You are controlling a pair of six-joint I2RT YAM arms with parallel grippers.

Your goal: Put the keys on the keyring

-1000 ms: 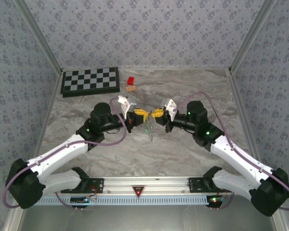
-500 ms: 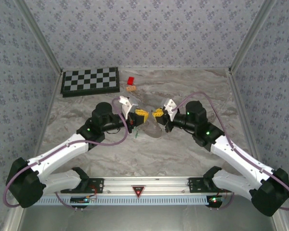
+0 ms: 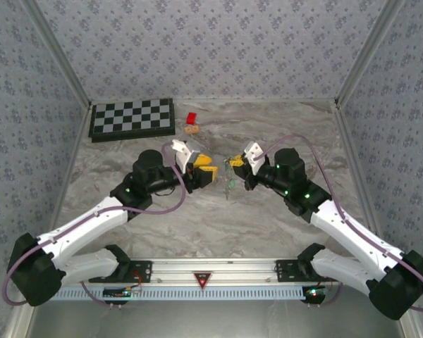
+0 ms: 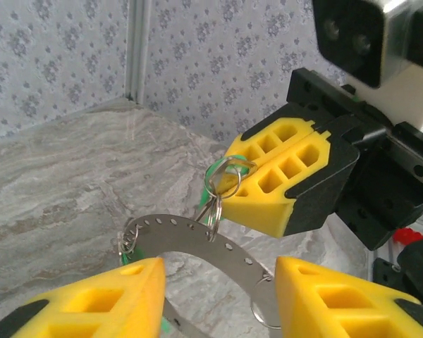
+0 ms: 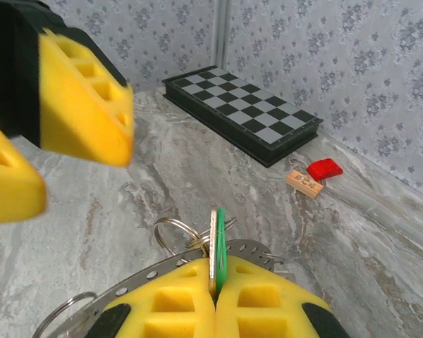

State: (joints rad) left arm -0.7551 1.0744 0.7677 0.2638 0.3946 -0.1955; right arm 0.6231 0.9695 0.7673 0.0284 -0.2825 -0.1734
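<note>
Right jaws closed on a green-headed key (image 5: 221, 241), keyring (image 4: 190, 232) hanging below them above the table's (image 3: 282, 127) centre; left jaws open, just beside it.

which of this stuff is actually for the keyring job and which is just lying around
For the job:
- green-headed key
- keyring, the perforated metal band

Lying about:
- chessboard
- red block
- tan piece
</note>
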